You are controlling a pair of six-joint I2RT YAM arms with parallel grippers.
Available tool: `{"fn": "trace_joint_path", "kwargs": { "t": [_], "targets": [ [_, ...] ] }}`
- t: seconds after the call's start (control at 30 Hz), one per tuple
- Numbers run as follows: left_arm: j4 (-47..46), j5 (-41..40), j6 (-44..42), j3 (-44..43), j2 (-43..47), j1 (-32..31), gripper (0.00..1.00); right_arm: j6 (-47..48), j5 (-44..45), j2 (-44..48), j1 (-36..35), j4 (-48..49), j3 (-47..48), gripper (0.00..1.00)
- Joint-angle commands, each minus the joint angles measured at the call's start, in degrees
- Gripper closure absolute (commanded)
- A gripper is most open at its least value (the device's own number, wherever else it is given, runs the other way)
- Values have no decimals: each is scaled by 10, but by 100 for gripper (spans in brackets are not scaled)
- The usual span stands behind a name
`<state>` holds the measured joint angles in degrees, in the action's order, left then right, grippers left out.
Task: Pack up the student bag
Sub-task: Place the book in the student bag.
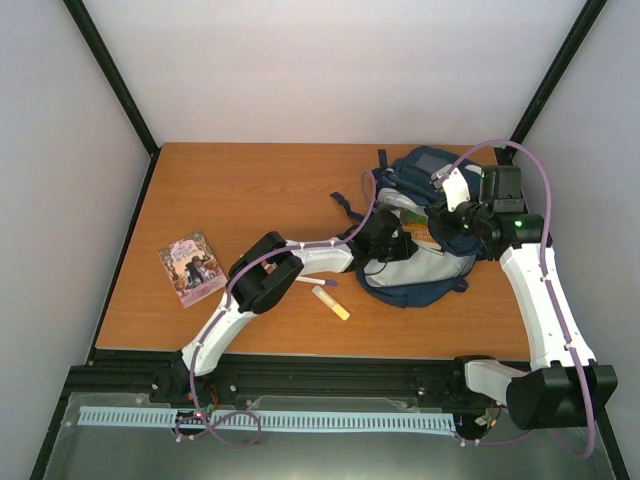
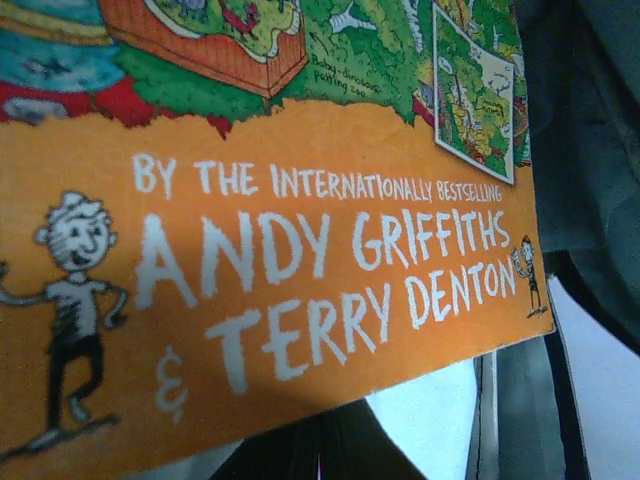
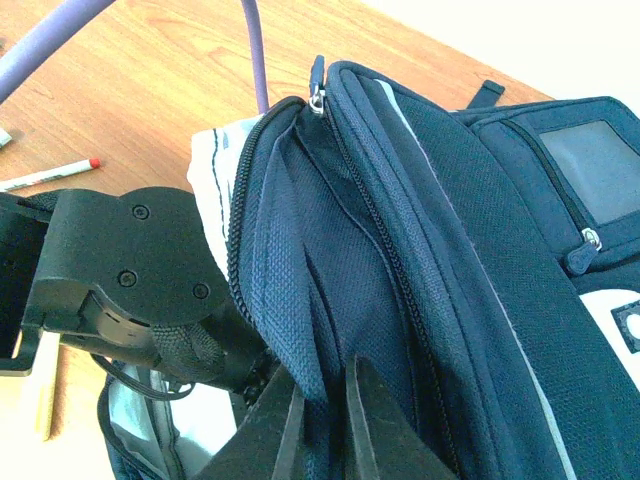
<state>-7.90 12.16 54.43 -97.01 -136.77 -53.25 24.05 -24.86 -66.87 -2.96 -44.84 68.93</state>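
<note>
White walls (image 1: 330, 70) stand round a brown wooden counter (image 1: 250, 190). The student bag (image 1: 415, 275) lies open at 2 o'clock on it, with an orange book (image 2: 250, 250) at its mouth. The right hand (image 3: 325, 385) pinches the bag's blue flap. The left hand (image 1: 395, 240), fingers together, sits at the bag's 9 o'clock side. A pink book (image 1: 191, 268) lies at 9 o'clock.
</note>
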Motion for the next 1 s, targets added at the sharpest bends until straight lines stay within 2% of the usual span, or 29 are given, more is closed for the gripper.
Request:
{"fn": "trace_joint_path", "kwargs": {
  "t": [0.0,0.23,0.33,0.43,0.63,0.97],
  "targets": [
    [-57,-46,-5,-32,-13,2,99,-6,-65,31,-5,43,8,97],
    [-48,-33,-33,-39,-13,4,99,-3,-58,26,-5,46,9,97],
    [-54,-18,-29,2,20,4,99,0,-49,22,-5,48,11,97],
    [-103,-24,-19,84,58,4,98,1,-46,17,-4,48,16,97],
    [-118,-61,-2,158,88,7,99,-2,-58,10,-4,48,23,97],
    [-85,-143,82,155,84,32,99,-1,-68,12,-4,47,19,97]
  ]
}}
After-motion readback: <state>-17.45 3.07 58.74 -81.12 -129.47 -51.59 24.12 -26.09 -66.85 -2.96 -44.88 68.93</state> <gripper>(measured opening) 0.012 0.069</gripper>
